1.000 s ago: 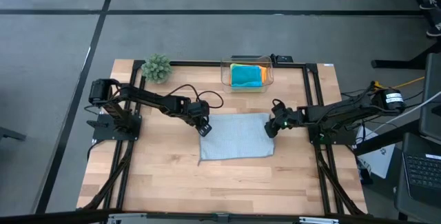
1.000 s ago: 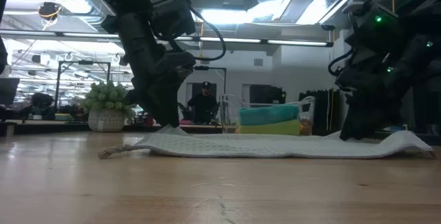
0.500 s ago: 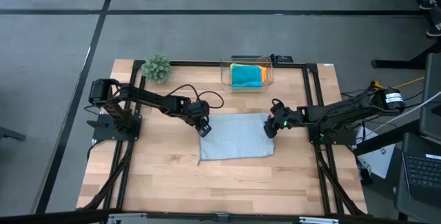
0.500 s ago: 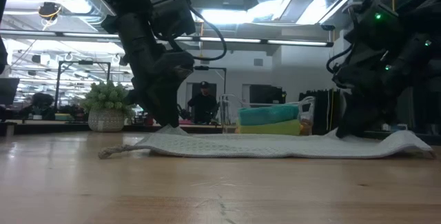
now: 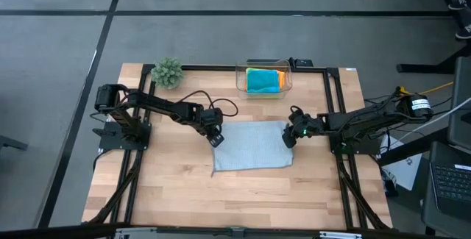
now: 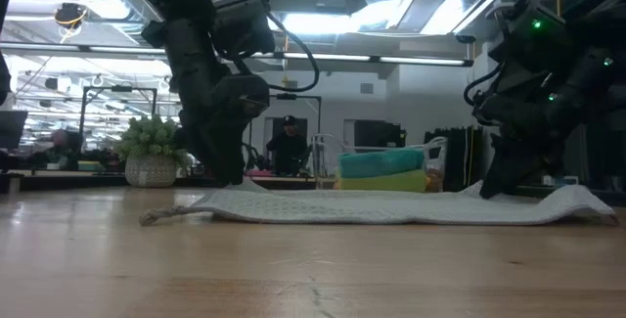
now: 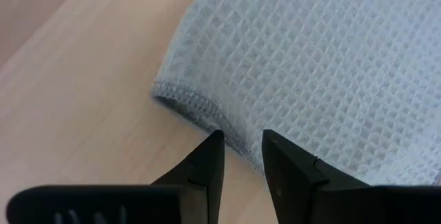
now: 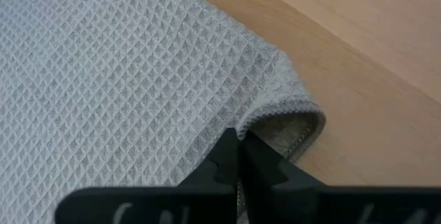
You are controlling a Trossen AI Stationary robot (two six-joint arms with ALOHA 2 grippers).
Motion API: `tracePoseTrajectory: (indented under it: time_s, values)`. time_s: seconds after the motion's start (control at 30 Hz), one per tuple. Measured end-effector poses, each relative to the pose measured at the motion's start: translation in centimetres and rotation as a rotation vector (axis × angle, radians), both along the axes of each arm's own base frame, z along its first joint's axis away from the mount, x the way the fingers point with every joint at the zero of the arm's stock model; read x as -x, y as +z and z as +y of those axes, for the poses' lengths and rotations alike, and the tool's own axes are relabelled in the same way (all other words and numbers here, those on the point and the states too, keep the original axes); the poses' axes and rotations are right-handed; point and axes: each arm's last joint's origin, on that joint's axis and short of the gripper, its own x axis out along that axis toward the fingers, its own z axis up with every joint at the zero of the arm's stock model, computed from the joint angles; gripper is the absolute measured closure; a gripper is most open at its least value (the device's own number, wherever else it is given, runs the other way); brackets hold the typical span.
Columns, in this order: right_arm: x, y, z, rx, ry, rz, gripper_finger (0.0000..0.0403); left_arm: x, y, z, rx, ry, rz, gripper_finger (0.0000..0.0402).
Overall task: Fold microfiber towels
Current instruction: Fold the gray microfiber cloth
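I see the light grey towel [image 5: 252, 145] lying flat between my two grippers. My right gripper [image 8: 240, 156] is pressed together, pinching the towel's hem at its corner. My left gripper [image 7: 241, 156] straddles the opposite edge, fingers slightly apart.

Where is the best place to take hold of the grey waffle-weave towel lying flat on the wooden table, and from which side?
Probably the two far corners of the grey waffle-weave towel, from above. It lies flat, so only its hemmed edges offer thickness. The right end effector is already shut on its corner, whose hem curls up; the left end effector straddles the hem by the opposite corner.
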Motion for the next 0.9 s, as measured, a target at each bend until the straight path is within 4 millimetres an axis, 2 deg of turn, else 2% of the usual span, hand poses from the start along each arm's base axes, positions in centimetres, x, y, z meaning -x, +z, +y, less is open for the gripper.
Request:
tracePoseTrajectory:
  time_s: [0.37,0.7,0.9]
  values:
    - [-0.02,0.01,0.0,0.013,0.018,0.003,0.0399,0.01,-0.01,-0.03,0.003,0.02,0.002,0.0309]
    - [-0.02,0.02,0.0,0.014,0.018,0.002,0.0399,-0.34,-0.38,-0.51,-0.02,0.019,-0.006,0.0263]
    - [-0.03,0.02,0.0,0.014,0.018,0.002,0.0399,-0.34,-0.38,-0.62,0.014,0.004,-0.007,0.0265]
